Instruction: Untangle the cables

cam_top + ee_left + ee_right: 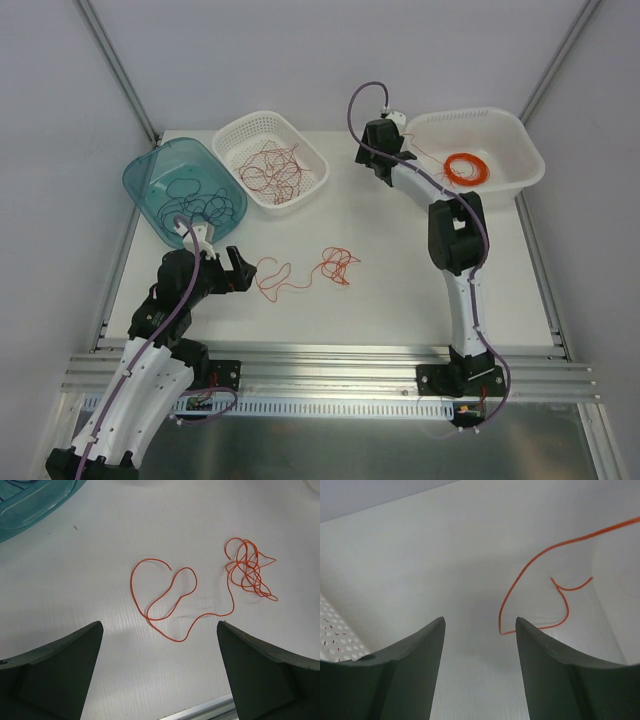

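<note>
**Left tool** [160, 626]: jaws spread wide, nothing between them, held over the white surface [85, 580].
- Just beyond the fingertips lies a thin orange-red cable strand [165, 600], flat on the surface in loose open curls.
- The strand's far end runs into a small orange-red cable tangle [250, 572] to its right.
- Neither strand nor tangle touches the tool.
- In the overhead view both lie mid-surface, between the two arms.

**Right tool** [479, 623]: jaws parted, the gap between them empty.
- A single thin orange-red cable [520, 580] hangs in a loop right beside the tip of one finger [555, 670].
- It cannot be told whether the cable touches that finger.
- In the overhead view this cable trails over the near rim of a white plastic tub [505, 135] at the back right.
- The right tool sits just beside the tub's left end.
- A thick bright orange coil ring [466, 168] lies inside the tub.

**Farther out**
- A translucent teal plastic bin [145, 172] stands behind the left tool and holds dark navy cables [200, 200].
- Next to it, at back centre, a white perforated plastic basket [265, 116] holds a bunch of red cables [275, 170].
</note>
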Motion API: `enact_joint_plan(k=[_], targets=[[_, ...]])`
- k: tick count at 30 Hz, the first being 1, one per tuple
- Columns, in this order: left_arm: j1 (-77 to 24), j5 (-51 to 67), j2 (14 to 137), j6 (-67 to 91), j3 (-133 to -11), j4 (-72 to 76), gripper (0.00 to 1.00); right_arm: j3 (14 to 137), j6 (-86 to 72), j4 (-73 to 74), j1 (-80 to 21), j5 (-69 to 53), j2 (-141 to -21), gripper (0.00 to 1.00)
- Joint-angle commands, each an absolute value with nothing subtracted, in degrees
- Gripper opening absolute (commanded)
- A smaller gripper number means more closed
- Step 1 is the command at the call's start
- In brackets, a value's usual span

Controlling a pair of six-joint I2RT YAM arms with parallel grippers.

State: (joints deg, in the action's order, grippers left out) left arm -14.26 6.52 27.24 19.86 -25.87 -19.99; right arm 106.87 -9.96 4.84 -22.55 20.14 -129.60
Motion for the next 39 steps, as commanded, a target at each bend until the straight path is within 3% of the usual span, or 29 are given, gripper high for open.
enact_joint_plan(k=[1,7,10,11,13,15,28,39], targets=[[-14.41,7.82,26.98,20.13,-25.49,-19.34,0.99,113.11,-11.6,2.37,-21.62,21.71,-133.14,0.62],[-14.41,7.47,27.95,20.13,-25.4,-19.34,0.99,114.08,-14.33,1.76,-20.04,19.34,-135.53,0.53],[-14.41,7.56,28.48,20.13,-25.49,-19.34,0.99,113.56,-13.54,0.88,-19.69,17.67,-135.18,0.36],[-14.41,7.38,28.65,20.04,-25.49,-19.34,0.99,113.03,-13.19,0.18,-19.77,16.01,-133.96,0.23],[-14.41,7.21,28.56,20.04,-25.49,-19.34,0.99,110.93,-11.96,-2.71,-19.78,13.55,-132.11,0.07],[-14.41,7.21,28.65,20.04,-25.49,-19.34,0.99,109.61,-10.73,-2.99,-20.13,11.79,-128.44,0.01],[-14.41,7.47,28.74,19.95,-25.66,-19.25,0.99,103.63,-1.67,4.83,-16.18,9.4,-103.99,0.01],[-14.41,8.35,29.27,19.51,-26.01,-19.25,0.99,102.39,-9.4,9.66,-1.42,4.75,-104.92,0.01]])
